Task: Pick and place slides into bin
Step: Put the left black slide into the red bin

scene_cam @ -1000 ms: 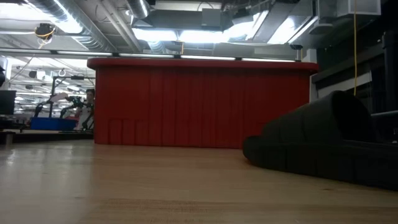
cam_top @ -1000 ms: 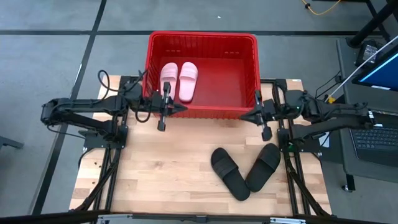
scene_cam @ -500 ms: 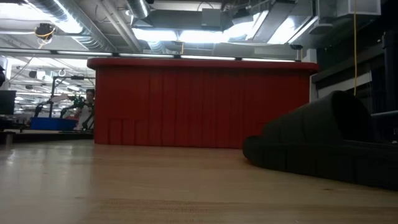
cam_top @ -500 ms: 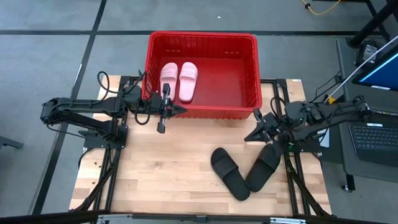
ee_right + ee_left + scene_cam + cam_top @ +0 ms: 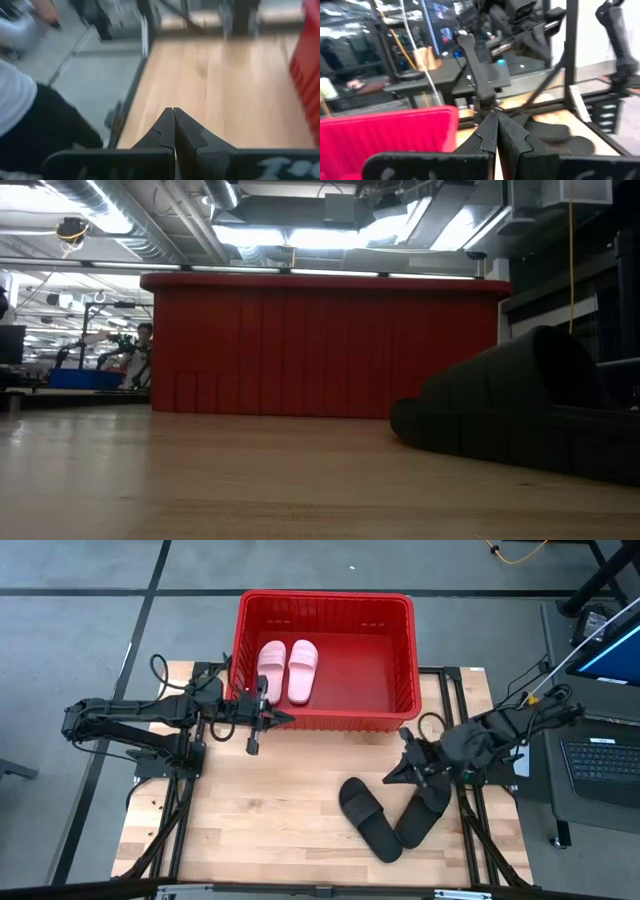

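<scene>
Swinging down from the bin (image 5: 325,602) — right pincer (image 5: 397,769), closed — nearing black slides (image 5: 392,816).

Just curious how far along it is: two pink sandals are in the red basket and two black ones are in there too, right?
Not quite. The high view shows the black sandals lying on the table; only the pink sandals are in the red basket.

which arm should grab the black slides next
Right, most likely. The right hand, fingers shut, is still moving, high above the table, near the two black slides. The left hand, also shut, waits at the red bin's front wall, farther from them.
</scene>
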Robot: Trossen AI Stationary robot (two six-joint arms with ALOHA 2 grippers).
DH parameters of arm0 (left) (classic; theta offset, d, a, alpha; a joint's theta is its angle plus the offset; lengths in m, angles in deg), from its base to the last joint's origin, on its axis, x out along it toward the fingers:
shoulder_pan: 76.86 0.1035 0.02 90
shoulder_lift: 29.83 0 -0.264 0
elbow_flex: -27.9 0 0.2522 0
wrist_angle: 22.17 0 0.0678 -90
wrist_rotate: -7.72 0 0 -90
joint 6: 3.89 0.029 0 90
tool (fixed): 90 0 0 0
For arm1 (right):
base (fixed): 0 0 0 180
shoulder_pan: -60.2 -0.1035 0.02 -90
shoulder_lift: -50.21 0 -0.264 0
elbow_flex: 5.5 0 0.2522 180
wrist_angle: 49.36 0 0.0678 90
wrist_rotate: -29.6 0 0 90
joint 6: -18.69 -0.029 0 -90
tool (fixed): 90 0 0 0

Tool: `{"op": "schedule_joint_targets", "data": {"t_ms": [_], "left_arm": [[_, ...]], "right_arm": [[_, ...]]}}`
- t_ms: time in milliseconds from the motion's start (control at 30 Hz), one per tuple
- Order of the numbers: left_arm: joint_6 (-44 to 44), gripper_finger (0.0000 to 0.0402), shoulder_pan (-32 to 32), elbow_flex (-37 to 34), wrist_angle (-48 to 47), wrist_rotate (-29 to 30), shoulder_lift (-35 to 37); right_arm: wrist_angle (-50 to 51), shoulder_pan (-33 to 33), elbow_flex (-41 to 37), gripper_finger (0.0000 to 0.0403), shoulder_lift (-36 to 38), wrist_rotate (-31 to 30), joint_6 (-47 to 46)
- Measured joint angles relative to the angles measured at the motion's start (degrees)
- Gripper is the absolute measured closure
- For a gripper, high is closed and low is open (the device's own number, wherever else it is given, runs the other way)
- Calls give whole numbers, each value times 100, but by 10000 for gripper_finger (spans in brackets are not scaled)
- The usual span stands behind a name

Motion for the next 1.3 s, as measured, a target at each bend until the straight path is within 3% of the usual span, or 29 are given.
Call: {"op": "schedule_joint_targets", "data": {"t_ms": [167,400,767,1133,1300], "left_arm": [[-102,399,-3,0,-528,-678,391],[-213,400,0,0,-1283,-746,868],[-147,399,0,0,-1630,-746,1032],[-148,400,-2,0,-1732,-836,1028],[-147,399,-7,0,-1716,-842,1028]], "right_arm": [[1321,-93,772,397,-727,15,-822],[2427,-320,1291,395,-1443,200,-1829],[2527,-495,1262,394,-1644,-125,-2410],[2670,-532,1256,395,-1917,-214,-2403],[2594,-881,1081,398,-1879,-800,-2666]]}}
